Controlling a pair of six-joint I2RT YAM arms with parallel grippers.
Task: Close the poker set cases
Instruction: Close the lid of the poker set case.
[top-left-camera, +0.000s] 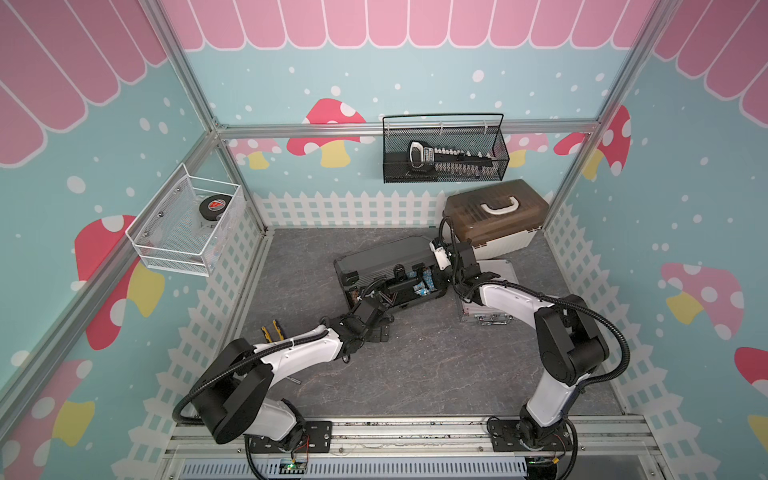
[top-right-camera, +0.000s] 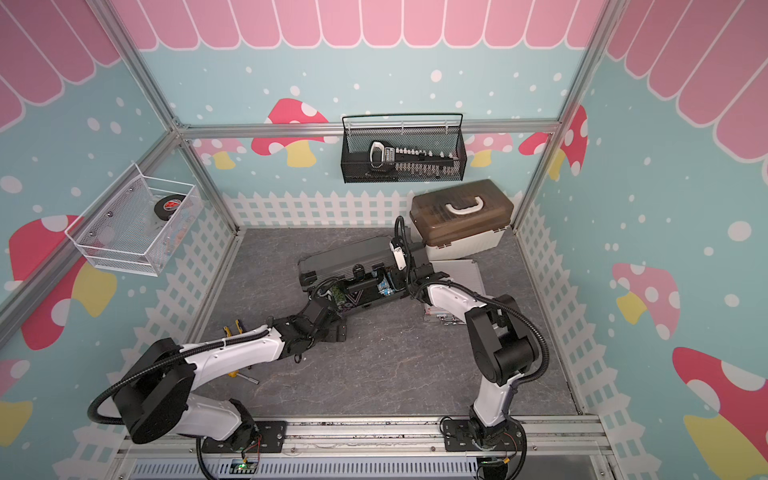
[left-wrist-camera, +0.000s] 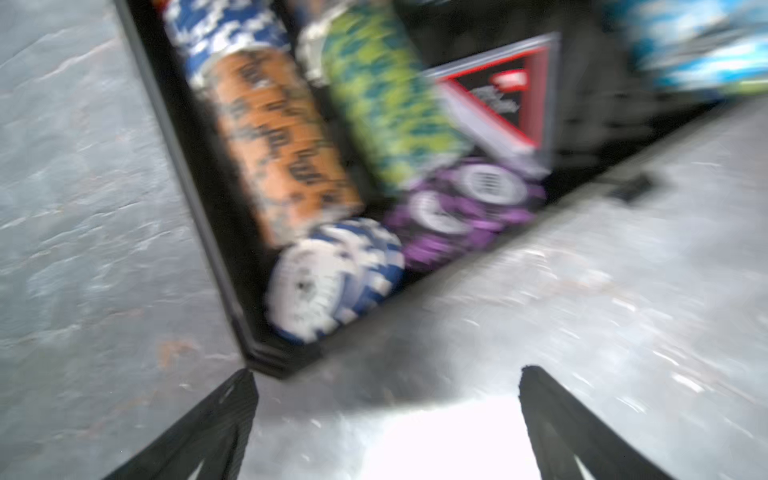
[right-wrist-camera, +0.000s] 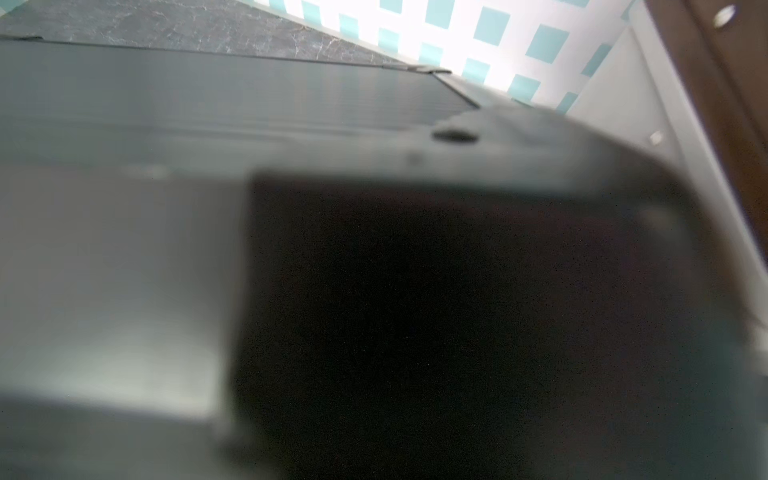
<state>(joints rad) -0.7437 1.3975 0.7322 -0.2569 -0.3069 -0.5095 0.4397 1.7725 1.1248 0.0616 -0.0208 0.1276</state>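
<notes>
The black poker set case (top-left-camera: 386, 257) (top-right-camera: 349, 257) lies mid-table with its ribbed lid part-way down; chip rows and a card box (left-wrist-camera: 498, 95) show in the gap. My left gripper (left-wrist-camera: 386, 374) is open, fingers on either side of bare table just short of the case's front left corner (left-wrist-camera: 282, 357); in both top views it is a dark mass there (top-left-camera: 370, 309) (top-right-camera: 320, 309). My right gripper (top-left-camera: 436, 270) (top-right-camera: 395, 266) is at the lid's right end. The lid (right-wrist-camera: 208, 95) fills the right wrist view and hides the fingers. The silver poker set case (top-left-camera: 505, 274) (top-right-camera: 465, 270) lies shut under the right arm.
A white storage box with a brown lid (top-left-camera: 494, 216) stands at the back right, close behind the right wrist. A black wire basket (top-left-camera: 444, 149) hangs on the back wall and a white one (top-left-camera: 187, 220) on the left wall. Yellow-handled pliers (top-left-camera: 270, 330) lie by the left arm.
</notes>
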